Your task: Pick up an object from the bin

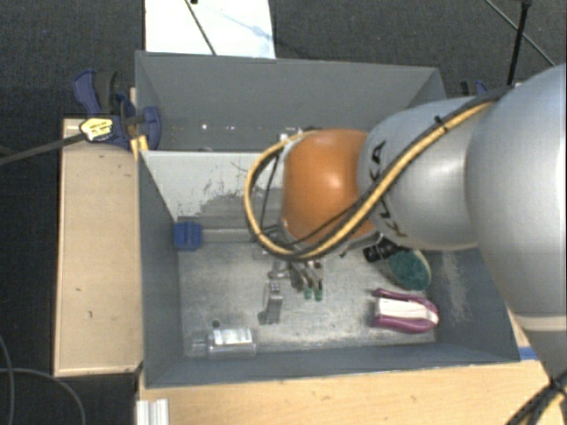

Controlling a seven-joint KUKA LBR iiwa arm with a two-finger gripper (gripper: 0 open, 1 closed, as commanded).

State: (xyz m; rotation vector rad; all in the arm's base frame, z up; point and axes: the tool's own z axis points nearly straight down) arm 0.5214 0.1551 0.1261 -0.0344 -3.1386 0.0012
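gripper (290, 301): fingers apart, empty, low over bare bin (221, 282) floor
why: prob. open for grab; purple-white thing (404, 312) lies apart

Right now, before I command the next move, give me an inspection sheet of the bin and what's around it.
Surface: grey metal bin, floor scuffed, bare patch near the middle.
Job's things: small grey metal piece lies nearest the gripper, just front-left of it, not held.
Clutter: blue block at the left wall; clear packet front left; purple-and-white thing front right; dark green round thing and black piece at the right, partly under the arm.
Grippers: gripper low over the bin's middle, below the orange cover; open or shut cannot be told.
Cables: yellow-and-black cable loops around the cover.
Surroundings: dark floor.
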